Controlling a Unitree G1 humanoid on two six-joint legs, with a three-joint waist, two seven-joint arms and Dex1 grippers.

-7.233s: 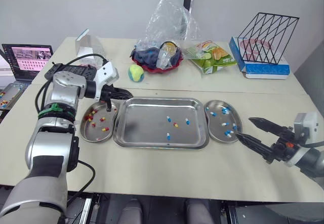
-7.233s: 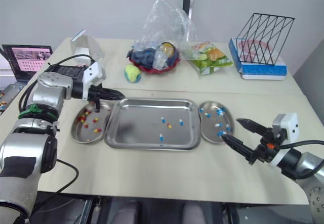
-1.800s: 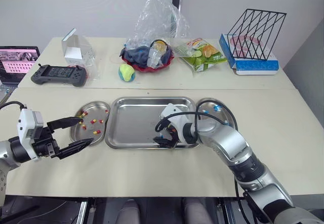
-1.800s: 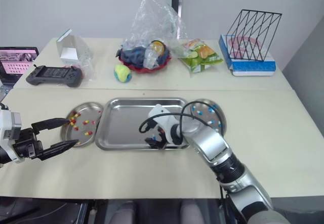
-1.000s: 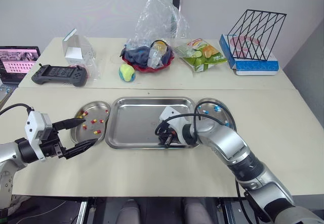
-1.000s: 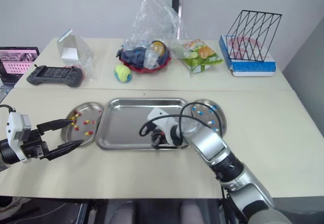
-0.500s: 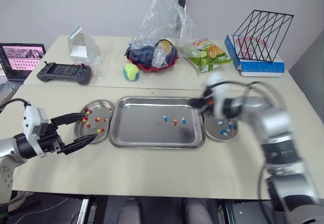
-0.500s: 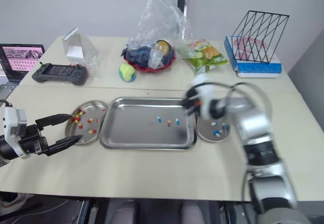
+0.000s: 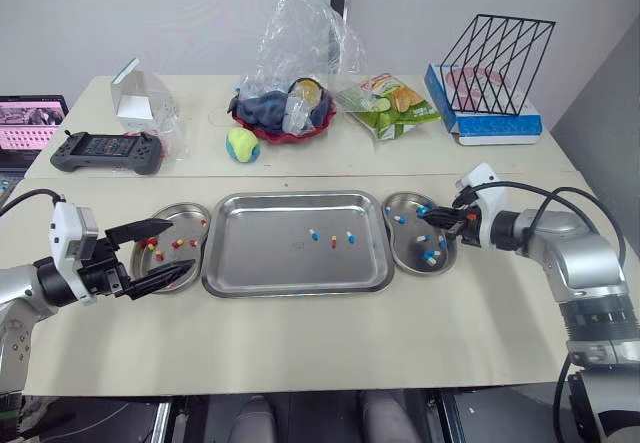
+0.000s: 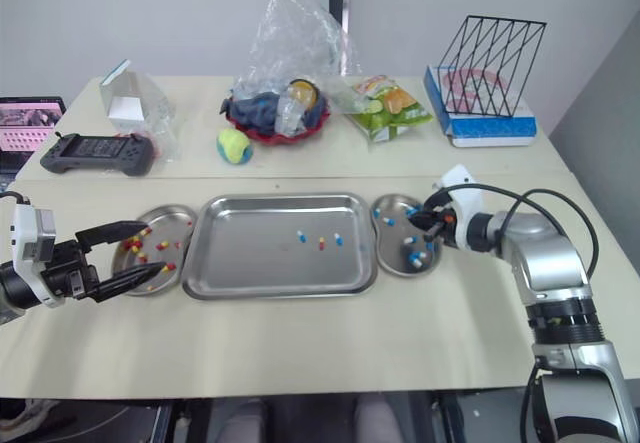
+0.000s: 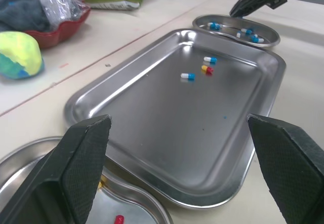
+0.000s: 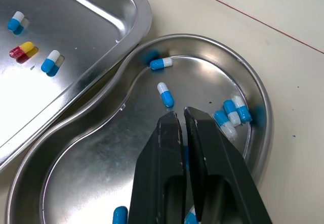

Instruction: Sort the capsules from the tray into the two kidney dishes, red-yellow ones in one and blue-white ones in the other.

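The steel tray point(image 9: 260, 253) holds three capsules: two blue-white ones point(image 9: 313, 234) and one red-yellow one point(image 9: 333, 243) between them. The left kidney dish point(image 9: 190, 233) has several red-yellow capsules point(image 9: 152, 243). The right kidney dish point(image 9: 410, 255) has several blue-white capsules point(image 12: 166, 93). My right gripper point(image 9: 438, 221) hovers over the right dish, its fingers point(image 12: 169, 133) a crack apart and empty. My left gripper point(image 9: 185, 247) stands wide open over the left dish's near side, holding nothing; its fingers point(image 11: 83, 168) frame the tray in the left wrist view.
On the far table stand a game controller point(image 9: 100, 151), a white box point(image 9: 135, 98), a green-yellow ball point(image 9: 240, 145), a red bowl under a plastic bag point(image 9: 285, 113), a snack bag point(image 9: 385, 103) and a wire rack point(image 9: 490, 58). A laptop point(image 9: 25, 118) sits at far left.
My right gripper swung from the right of the right dish leftward over it, and its fingers nearly closed. The left arm moved leftward and its gripper opened wide. The camera shifted.
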